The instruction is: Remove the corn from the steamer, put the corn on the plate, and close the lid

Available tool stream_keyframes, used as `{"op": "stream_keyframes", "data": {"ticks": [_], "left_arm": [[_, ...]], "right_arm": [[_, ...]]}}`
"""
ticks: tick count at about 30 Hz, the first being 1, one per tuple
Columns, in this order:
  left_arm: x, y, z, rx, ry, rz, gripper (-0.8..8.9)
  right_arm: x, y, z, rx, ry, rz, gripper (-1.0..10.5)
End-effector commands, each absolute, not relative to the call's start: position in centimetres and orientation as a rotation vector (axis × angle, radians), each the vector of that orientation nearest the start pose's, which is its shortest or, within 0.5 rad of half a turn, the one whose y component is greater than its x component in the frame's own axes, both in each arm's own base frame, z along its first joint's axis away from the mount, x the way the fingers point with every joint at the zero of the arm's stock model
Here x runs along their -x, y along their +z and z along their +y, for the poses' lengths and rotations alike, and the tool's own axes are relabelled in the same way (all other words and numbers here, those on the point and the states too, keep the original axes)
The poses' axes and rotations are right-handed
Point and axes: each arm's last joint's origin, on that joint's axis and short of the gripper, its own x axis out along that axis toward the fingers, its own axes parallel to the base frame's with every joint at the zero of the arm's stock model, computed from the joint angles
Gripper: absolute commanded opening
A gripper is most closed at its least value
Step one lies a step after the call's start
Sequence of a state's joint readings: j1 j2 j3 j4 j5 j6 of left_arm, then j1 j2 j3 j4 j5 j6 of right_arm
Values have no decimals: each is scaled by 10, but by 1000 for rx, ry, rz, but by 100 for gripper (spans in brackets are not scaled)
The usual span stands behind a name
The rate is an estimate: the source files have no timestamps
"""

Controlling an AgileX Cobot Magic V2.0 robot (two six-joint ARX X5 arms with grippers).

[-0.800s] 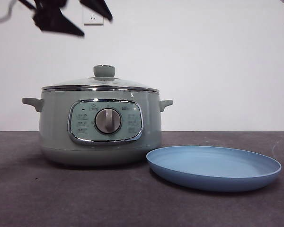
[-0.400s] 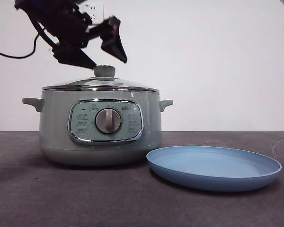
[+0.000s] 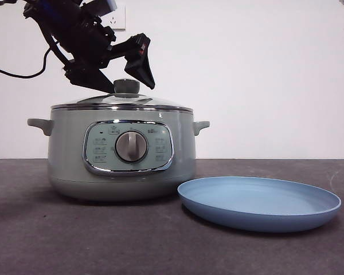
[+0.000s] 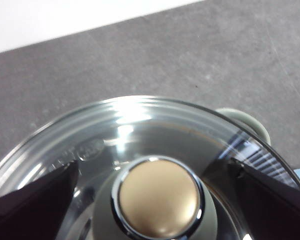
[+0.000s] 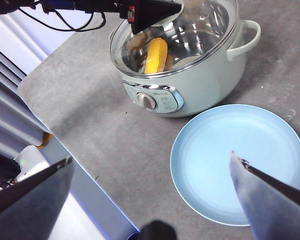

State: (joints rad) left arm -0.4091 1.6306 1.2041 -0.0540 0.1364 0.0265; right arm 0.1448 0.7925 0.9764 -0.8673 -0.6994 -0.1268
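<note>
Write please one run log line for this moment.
left gripper: open, astride lid knob | lid: on steamer | corn: inside | plate: bare | right gripper: open, above plate

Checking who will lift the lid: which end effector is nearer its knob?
Left. The left end effector hangs open just above the lid's knob, jaws on either side. The right end effector is open over the plate.

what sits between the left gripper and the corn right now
The glass lid: the right wrist view shows the corn under it in the steamer, the left gripper open around its knob.
</note>
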Motion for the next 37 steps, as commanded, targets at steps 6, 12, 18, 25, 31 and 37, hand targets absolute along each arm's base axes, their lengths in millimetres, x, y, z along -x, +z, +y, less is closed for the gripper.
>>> {"op": "stream_keyframes", "data": {"ticks": [6,12,18,25,31,37], "left_arm": [[-335,269,-154,-112,-549,508,356],[-333,267,-155,-116,-553,538,237],[-333,267,-155,-106,-552,539,15],[-333,268,-156,-105,-556,534,-8],[-332,275,-155,-72,-556,498,-8],[-325,296,-153,-29,-575,413,-8]], "right_arm": [[-130,339,38,-82,851,622,599],[-130,339,38,-82,851,622,599],[-130,339,38,-82,851,622,599],[-130,339,38,-82,851,622,599],[-130,339,38,-82,850,622,599],[-130,339,38,-81,848,622,599]]}}
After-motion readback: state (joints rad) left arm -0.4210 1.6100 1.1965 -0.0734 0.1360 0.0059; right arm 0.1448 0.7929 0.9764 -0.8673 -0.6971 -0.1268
